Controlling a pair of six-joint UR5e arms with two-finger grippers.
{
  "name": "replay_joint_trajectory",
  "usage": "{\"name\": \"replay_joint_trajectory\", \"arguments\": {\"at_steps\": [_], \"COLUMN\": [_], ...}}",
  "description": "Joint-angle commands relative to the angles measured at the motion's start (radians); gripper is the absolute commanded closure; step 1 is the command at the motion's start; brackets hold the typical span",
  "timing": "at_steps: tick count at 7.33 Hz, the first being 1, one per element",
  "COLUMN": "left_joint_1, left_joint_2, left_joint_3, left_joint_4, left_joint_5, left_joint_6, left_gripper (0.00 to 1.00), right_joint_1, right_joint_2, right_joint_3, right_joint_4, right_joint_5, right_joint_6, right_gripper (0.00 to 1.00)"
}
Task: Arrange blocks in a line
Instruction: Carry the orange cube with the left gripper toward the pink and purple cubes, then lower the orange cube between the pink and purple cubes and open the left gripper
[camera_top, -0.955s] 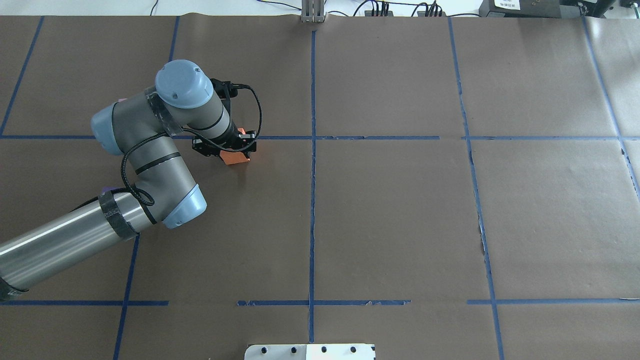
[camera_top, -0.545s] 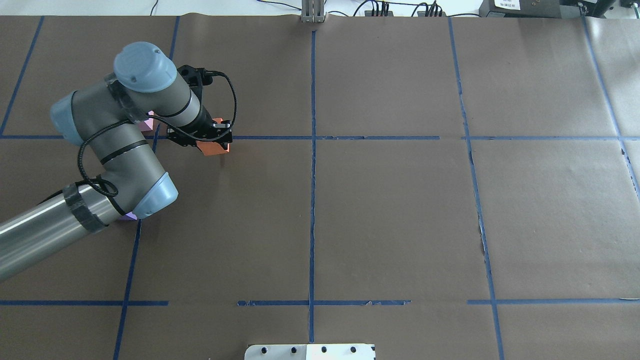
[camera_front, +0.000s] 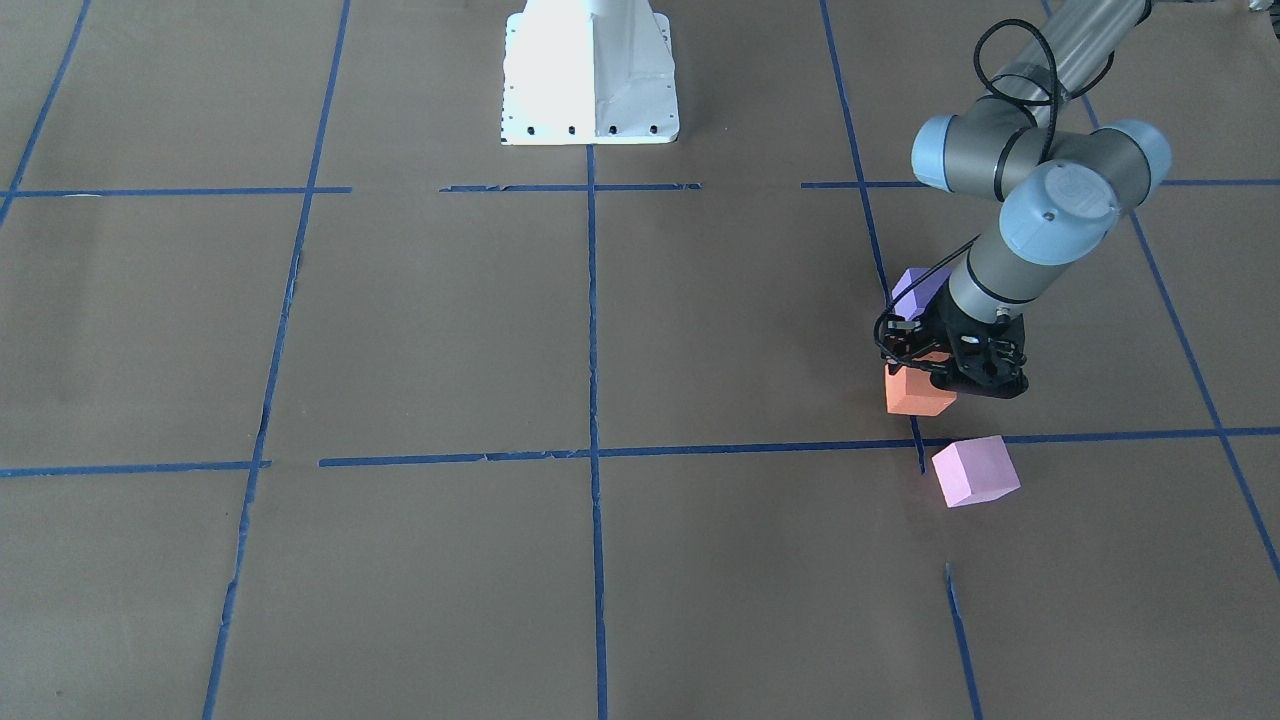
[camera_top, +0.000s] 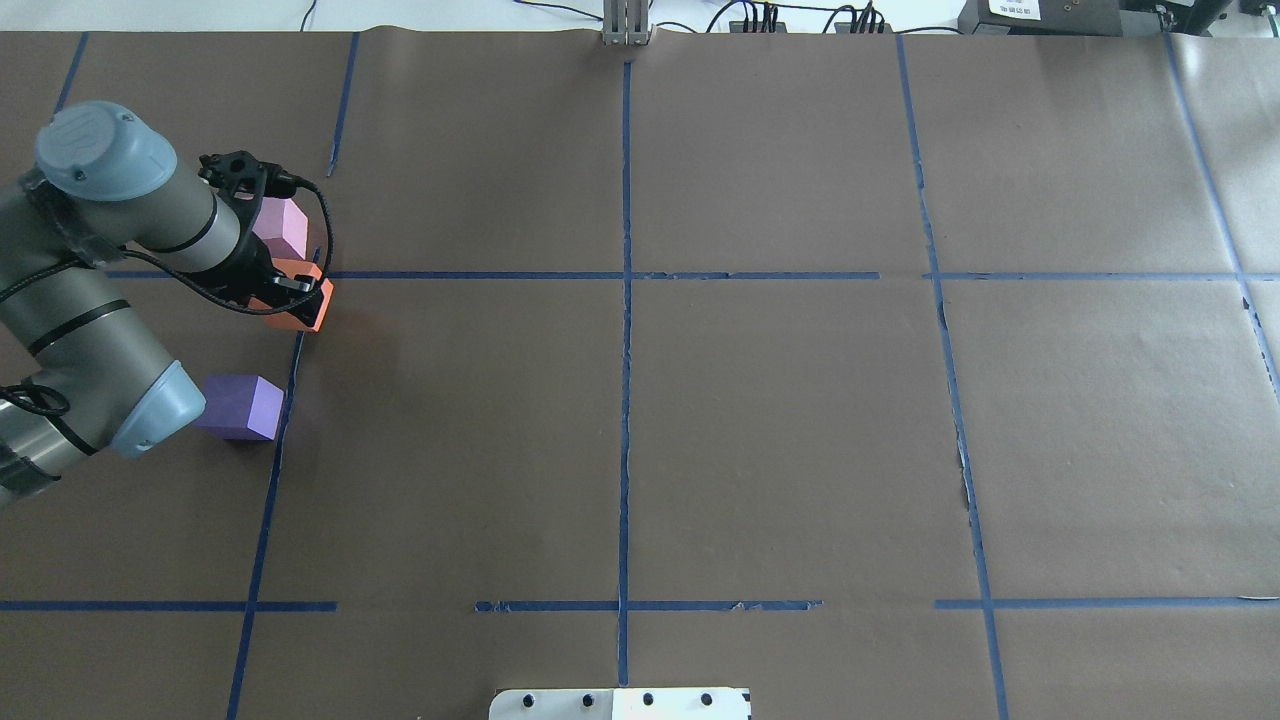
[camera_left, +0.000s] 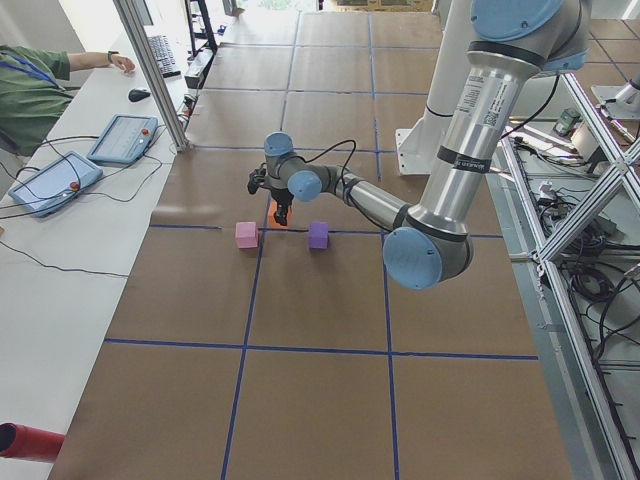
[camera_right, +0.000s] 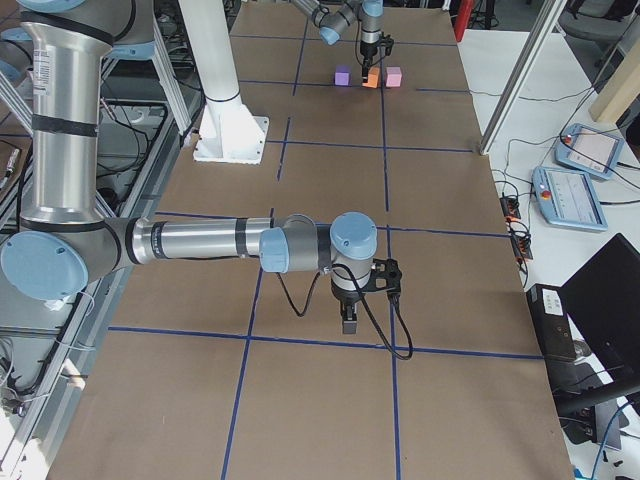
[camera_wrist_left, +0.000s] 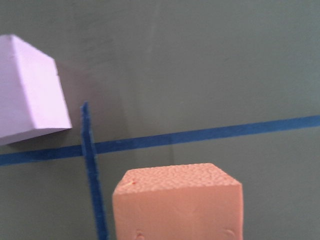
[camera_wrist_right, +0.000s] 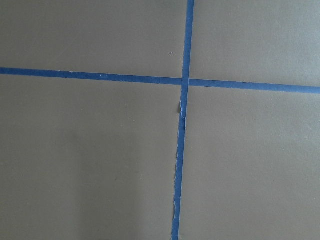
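Brown paper table (camera_top: 780, 430) gridded with blue tape (camera_top: 625, 400); left tool (camera_top: 292, 295) clamps the orange block (camera_top: 305, 316), right tool is open and empty.

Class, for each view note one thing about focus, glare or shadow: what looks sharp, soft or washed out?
Left wrist view: orange block crisp and grainy, pink block softer. Front-facing view: white base washed out by glare. Overhead view: even light, only a faint shadow by the orange block. Right wrist view: tape sharp, dimmer patch lower left.
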Motion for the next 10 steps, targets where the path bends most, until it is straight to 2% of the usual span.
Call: {"name": "replay_joint_trajectory", "arguments": {"at_steps": [1, 2, 3, 5, 7, 8, 10], "left_joint_1": [-0.005, -0.002, -0.002, -0.007, -0.099, -0.172, -0.342], "left_joint_2": [0.033, 0.027, 0.024, 0.032, 0.033, 0.033, 0.035], "left_joint_3": [0.008, 0.01, 0.01, 0.011, -0.019, -0.044, -0.085], "left_joint_4": [-0.003, -0.001, -0.001, 0.002, 0.016, 0.06, 0.289], "left_joint_5": [-0.004, -0.004, -0.005, -0.051, -0.079, -0.079, -0.079], "left_joint_6": [0.053, 0.046, 0.03, -0.031, 0.007, 0.088, 0.471], "left_gripper": [0.64, 0.38, 0.0, 0.0, 0.0, 0.0, 0.0], "right_joint_1": [0.0, 0.0, 0.0, 0.0, 0.0, 0.0, 0.0], "right_joint_2": [0.0, 0.0, 0.0, 0.0, 0.0, 0.0, 0.0], "right_joint_3": [0.0, 0.0, 0.0, 0.0, 0.0, 0.0, 0.0], "right_joint_4": [0.0, 0.0, 0.0, 0.0, 0.0, 0.0, 0.0], "right_joint_5": [0.0, 0.0, 0.0, 0.0, 0.0, 0.0, 0.0], "right_joint_6": [0.0, 0.0, 0.0, 0.0, 0.0, 0.0, 0.0], "right_gripper": [0.0, 0.0, 0.0, 0.0, 0.0, 0.0, 0.0]}}
